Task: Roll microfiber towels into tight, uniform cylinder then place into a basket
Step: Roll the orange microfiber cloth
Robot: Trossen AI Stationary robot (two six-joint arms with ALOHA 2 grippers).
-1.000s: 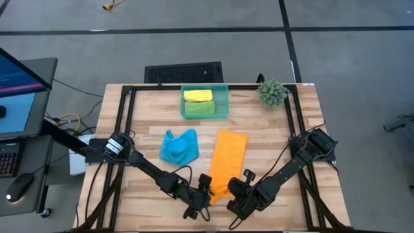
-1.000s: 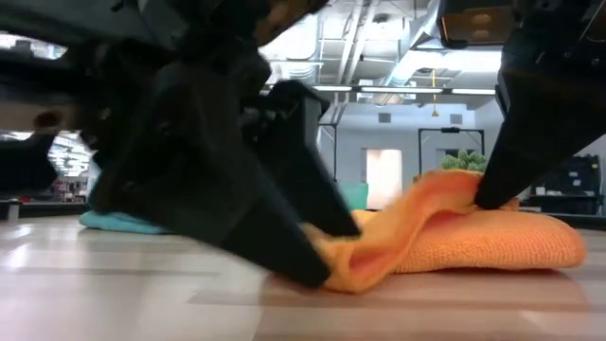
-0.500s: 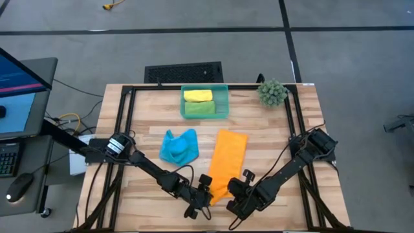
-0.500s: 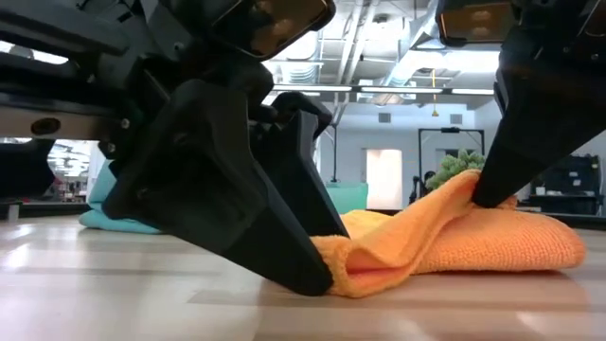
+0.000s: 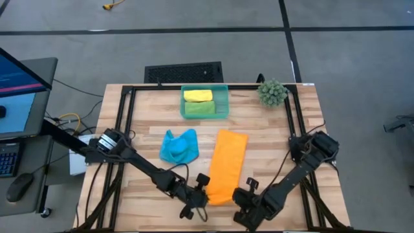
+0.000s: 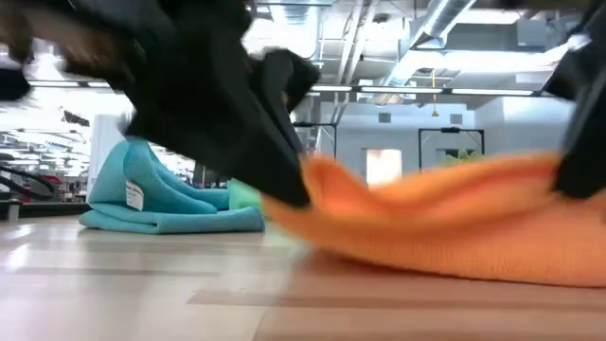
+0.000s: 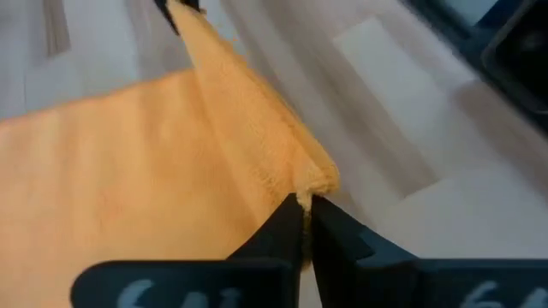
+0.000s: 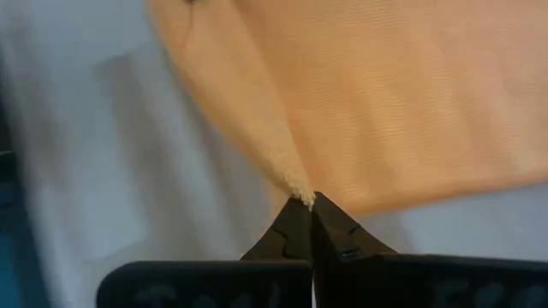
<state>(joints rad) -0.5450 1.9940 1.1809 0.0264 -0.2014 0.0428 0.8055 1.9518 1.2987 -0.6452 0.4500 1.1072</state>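
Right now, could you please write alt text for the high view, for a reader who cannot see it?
Both grippers, left and right, pinch the near corners of a long orange towel on a wooden table. A crumpled blue towel lies left of it; yellow and green rolls fill the teal basket.

Bare wood right of the orange towel [image 5: 226,165]; blue towel [image 5: 178,146] near its left, basket [image 5: 205,88] beyond.

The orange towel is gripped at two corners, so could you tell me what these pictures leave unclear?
- Orange towel, high view: near edge hidden under left gripper and right gripper.
- Low view: motion blur smears both arms.
- Basket, low view: partly hidden behind the left gripper.
- Blue towel: crumpled, folds unreadable.
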